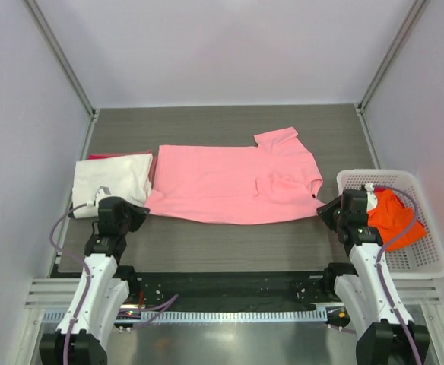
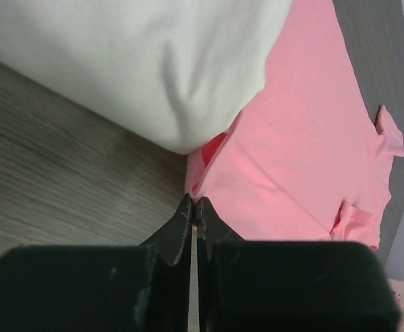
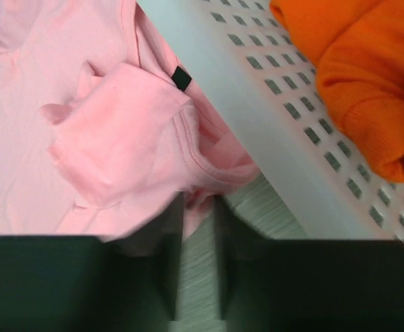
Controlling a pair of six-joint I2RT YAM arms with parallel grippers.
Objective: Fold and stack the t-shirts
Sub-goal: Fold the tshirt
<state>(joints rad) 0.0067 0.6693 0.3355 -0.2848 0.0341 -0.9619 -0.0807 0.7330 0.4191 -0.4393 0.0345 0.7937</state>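
A light pink t-shirt (image 1: 229, 182) lies folded lengthwise across the middle of the table, one sleeve sticking out at the back right. My left gripper (image 1: 143, 213) is shut on its near left corner (image 2: 196, 187), with the fingertips (image 2: 185, 211) pinched together. My right gripper (image 3: 198, 202) stands slightly open at the shirt's near right end by the collar (image 3: 209, 162); a bit of pink cloth lies between its tips. A folded cream-white t-shirt (image 1: 112, 176) rests at the left on a red one (image 2: 212, 146). An orange t-shirt (image 1: 393, 217) sits in the basket.
The white mesh basket (image 1: 427, 258) stands at the right edge, and its wall (image 3: 257, 117) is close beside my right gripper. Grey walls and metal posts enclose the table on three sides. The cream stack (image 2: 140, 62) borders the pink shirt's left end.
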